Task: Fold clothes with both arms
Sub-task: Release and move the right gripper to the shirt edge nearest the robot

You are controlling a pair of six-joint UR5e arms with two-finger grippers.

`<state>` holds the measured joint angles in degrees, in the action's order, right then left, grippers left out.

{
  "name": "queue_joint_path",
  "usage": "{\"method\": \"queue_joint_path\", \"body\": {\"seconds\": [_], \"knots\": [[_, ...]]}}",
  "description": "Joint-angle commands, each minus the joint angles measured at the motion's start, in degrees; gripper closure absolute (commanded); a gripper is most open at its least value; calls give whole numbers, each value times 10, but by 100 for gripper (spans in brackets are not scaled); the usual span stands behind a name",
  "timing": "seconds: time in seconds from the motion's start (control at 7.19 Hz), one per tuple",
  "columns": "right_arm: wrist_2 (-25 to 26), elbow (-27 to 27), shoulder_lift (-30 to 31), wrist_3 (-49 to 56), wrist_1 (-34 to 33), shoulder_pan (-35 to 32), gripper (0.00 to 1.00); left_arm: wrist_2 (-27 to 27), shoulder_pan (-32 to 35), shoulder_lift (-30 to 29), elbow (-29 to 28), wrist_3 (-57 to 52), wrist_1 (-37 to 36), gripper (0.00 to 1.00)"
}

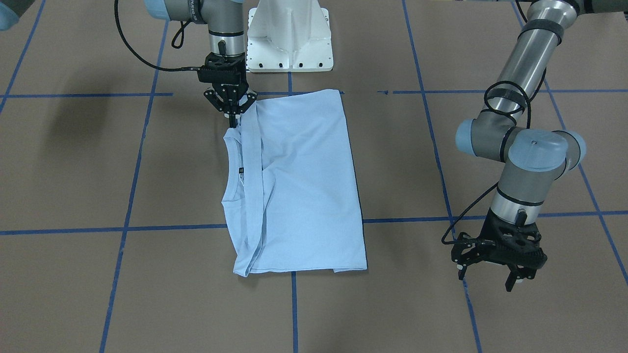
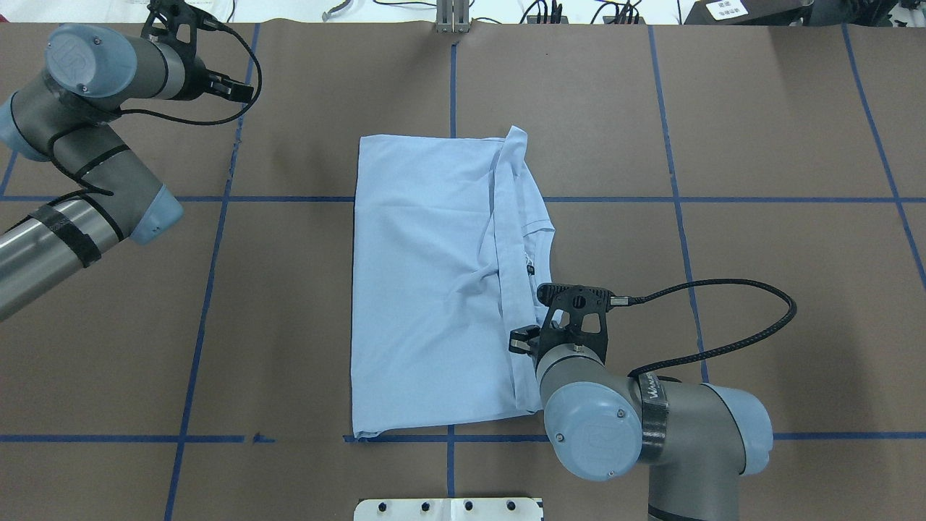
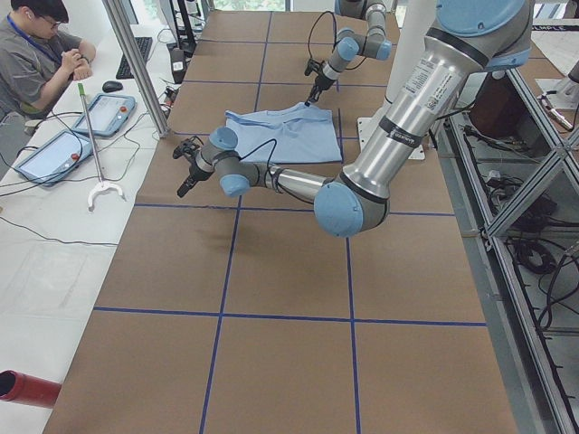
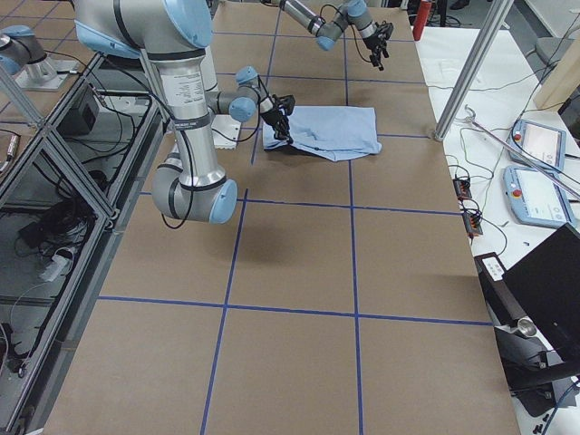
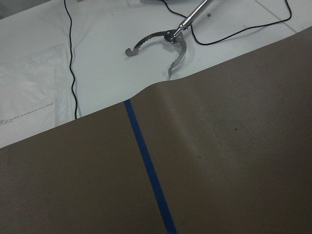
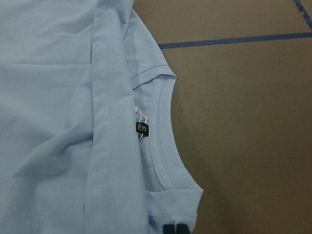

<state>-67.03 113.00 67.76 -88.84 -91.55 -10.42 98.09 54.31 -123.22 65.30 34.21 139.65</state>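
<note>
My right tool (image 1: pixel 233 117) is clenched. Its black fingertips (image 6: pixel 169 228) are pressed together on the shoulder edge of the light blue short-sleeved T-shirt (image 1: pixel 304 186), and I judge that it pinches the cloth there. Just beside that grip lie the ribbed round collar (image 6: pixel 163 136) and the small black neck label (image 6: pixel 142 128), both uncovered. A stitched hem band (image 6: pixel 105 97) runs along the garment just inside the collar, so I judge that the lower half is already laid over the upper half. No sleeve shows outside the outline. The T-shirt lies flat as a rough rectangle in the middle of the brown paper-covered worktop (image 1: pixel 73 171) marked with blue tape lines. My left tool (image 1: pixel 486 277) hangs released, jaws spread, well apart from the garment. Remaining, in my judgement: at least one further fold to reduce the rectangle, then release.
</note>
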Motion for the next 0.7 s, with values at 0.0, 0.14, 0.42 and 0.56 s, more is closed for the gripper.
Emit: {"method": "queue_joint_path", "body": {"seconds": [0.0,0.14,0.42,0.56], "knots": [[-32,-24,-33,82,1,-14,0,0,-2,0,0,1,0,0],[-44,-60,-69,110,-3,-14,0,0,-1,0,0,1,0,0],[-78,-90,-78,208,-1,-12,5,0,-2,0,0,1,0,0],[-86,-72,-69,254,-2,-8,19,0,-2,0,0,2,0,0]]}}
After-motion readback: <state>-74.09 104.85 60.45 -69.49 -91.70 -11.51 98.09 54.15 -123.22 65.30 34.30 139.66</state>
